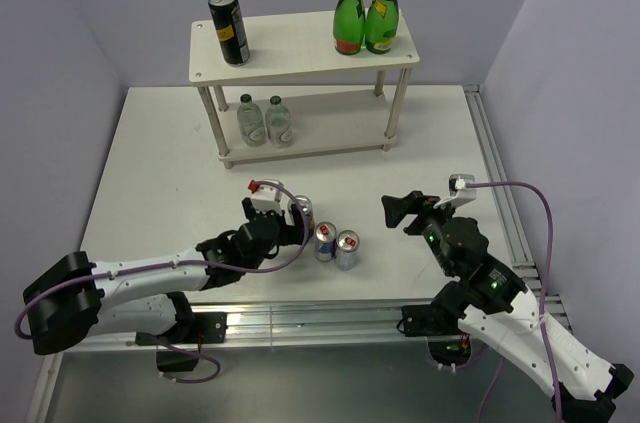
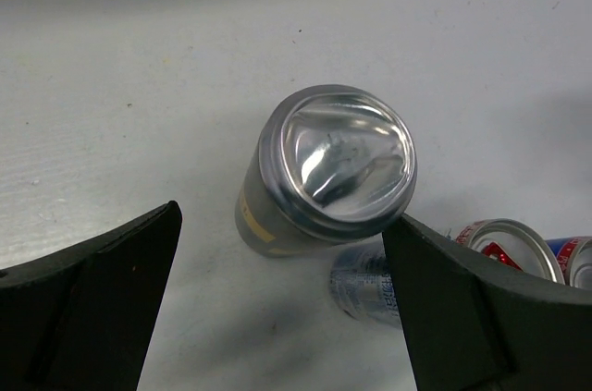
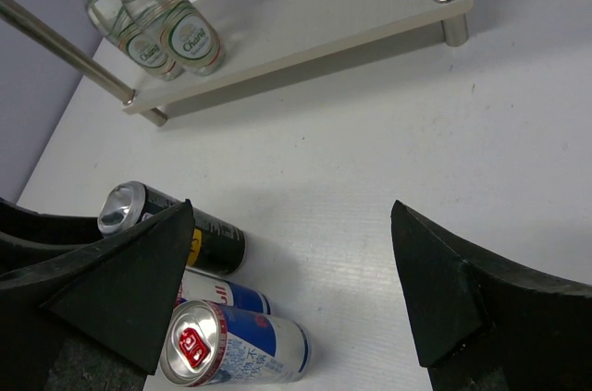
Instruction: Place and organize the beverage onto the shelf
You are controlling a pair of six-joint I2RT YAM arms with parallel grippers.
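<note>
The shelf [image 1: 300, 51] stands at the back. One black-and-yellow can [image 1: 229, 26] stands on its top board at the left. Two clear bottles [image 1: 250, 121] [image 1: 278, 121] stand on the lower board and also show in the right wrist view [image 3: 176, 30]. A second black-and-yellow can [image 1: 301, 211] [image 2: 338, 155] stands on the table with two silver-blue cans [image 1: 325, 240] [image 1: 347, 248] beside it. My left gripper [image 1: 290, 225] [image 2: 282, 220] is open, its fingers just short of the black-and-yellow can. My right gripper [image 1: 400, 211] [image 3: 293, 211] is open and empty, to the right of the cans [image 3: 236, 345].
Two tall green glass bottles [image 1: 348, 8] [image 1: 382, 8] stand on the right of the shelf's top board. A metal rail [image 1: 500, 203] runs along the table's right edge. Grey walls close in on the left, back and right.
</note>
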